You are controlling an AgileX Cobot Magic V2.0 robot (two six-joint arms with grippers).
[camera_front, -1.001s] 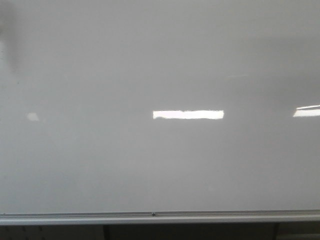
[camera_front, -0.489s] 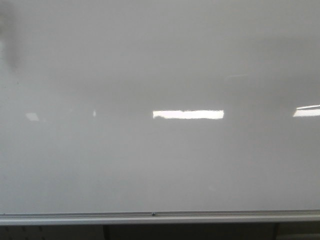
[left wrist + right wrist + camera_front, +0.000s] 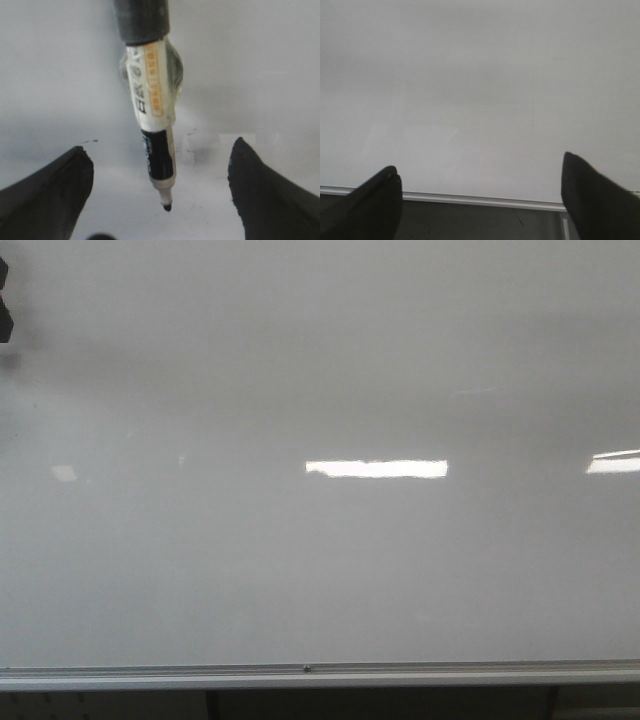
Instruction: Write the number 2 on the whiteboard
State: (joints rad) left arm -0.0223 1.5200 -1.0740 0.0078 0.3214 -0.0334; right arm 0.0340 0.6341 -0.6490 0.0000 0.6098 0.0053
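Newly entered at the front view's upper-left edge, left arm (image 3: 4, 302) over blank board (image 3: 320, 570): marker (image 3: 152, 125) fixed between wide-spread fingers (image 3: 45, 192), tip just above the surface to begin the unwritten 2; right gripper (image 3: 480, 195) open, empty.

One whiteboard (image 3: 330, 570) is seen, one marker (image 3: 152, 130) is counted over it, and two pairs of dark fingers (image 3: 47, 192) (image 3: 597, 197) are shown, so not much really.
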